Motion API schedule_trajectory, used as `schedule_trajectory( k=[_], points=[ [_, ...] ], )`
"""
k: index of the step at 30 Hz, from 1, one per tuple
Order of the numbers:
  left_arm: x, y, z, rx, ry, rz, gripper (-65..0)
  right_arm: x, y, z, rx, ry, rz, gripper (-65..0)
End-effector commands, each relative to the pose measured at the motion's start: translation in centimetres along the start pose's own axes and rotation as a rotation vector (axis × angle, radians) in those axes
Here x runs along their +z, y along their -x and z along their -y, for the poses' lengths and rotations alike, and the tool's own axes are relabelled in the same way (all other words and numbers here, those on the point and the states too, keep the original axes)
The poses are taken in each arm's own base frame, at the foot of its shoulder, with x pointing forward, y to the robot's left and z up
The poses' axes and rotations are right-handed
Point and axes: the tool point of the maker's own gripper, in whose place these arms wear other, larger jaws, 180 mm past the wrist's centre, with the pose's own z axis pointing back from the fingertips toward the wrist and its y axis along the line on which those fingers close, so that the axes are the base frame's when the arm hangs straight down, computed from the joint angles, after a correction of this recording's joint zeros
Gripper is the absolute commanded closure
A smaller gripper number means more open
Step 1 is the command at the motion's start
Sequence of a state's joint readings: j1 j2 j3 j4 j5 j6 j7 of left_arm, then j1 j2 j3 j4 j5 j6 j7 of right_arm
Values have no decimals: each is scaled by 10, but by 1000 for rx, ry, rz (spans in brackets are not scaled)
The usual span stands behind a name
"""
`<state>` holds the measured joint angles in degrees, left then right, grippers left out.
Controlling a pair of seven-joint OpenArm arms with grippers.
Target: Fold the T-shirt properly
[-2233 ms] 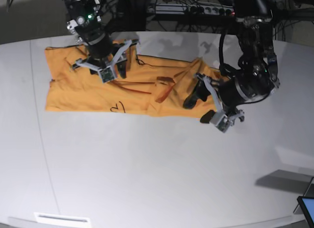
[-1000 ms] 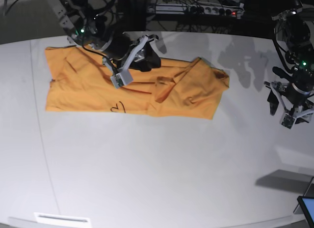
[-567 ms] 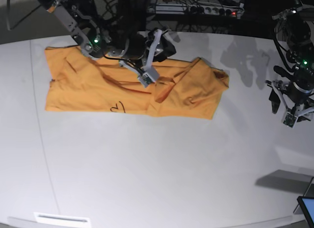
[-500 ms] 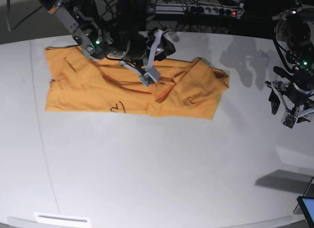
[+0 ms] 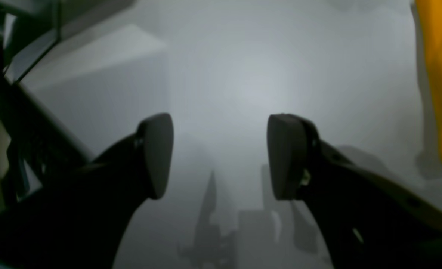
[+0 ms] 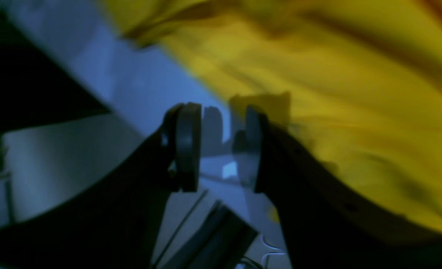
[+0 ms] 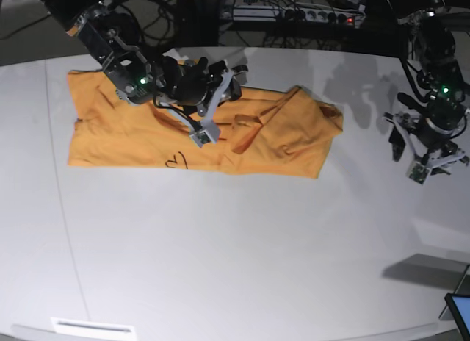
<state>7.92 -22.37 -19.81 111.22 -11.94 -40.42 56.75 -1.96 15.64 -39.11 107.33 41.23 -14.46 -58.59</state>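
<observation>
The orange-yellow T-shirt point(image 7: 125, 135) lies partly folded and rumpled at the far left-middle of the white table point(image 7: 235, 245), with a small dark heart mark near its front edge. My right gripper point(image 7: 224, 80) hovers over the shirt's middle by its far edge. In the right wrist view this gripper point(image 6: 221, 145) is open by a narrow gap with nothing between the pads, and the T-shirt point(image 6: 355, 93) fills the right side. My left gripper point(image 7: 420, 146) hangs over bare table right of the shirt. It point(image 5: 221, 149) is partly open and empty, with the T-shirt point(image 5: 439, 74) at the right edge.
A power strip point(image 7: 323, 16) and cables run behind the table's far edge. A white label point(image 7: 92, 328) sits at the front edge, and a screen corner point(image 7: 459, 311) shows at the lower right.
My left gripper left the shirt's right end and drew off to the far right. My right gripper swept rightward across the shirt from its left part to the middle and turned.
</observation>
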Motion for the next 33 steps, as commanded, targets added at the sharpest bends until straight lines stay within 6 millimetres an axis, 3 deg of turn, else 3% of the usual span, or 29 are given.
schedule_trajectory(
  k=[1, 11, 14, 17, 22, 26, 33],
  points=[
    [3, -15, -8, -19, -22, 48, -390, 4, -12, -15, 26, -49, 38, -197],
    [0, -21, -1, -30, -4, 61, -388, -7, 5, -62, 227, -136, -79, -197],
    [0, -19, 1, -31, 2, 55, -388, -8, -3, -71, 243, -151, -67, -197],
    [0, -17, 3, -31, 5, 50, -388, -7, -13, -69, 228, -134, -43, -197],
    [1, -9, 4, -29, 10, 31, -388, -2, -35, -39, 43, -21, 6, -197],
    [1, -9, 4, -31, 9, 30, -388, 14, -50, 10, -65, 92, 61, -196],
    [-1, -5, 15, -41, 40, 21, -388, 45, -42, 83, -175, 251, 173, -196]
  ],
)
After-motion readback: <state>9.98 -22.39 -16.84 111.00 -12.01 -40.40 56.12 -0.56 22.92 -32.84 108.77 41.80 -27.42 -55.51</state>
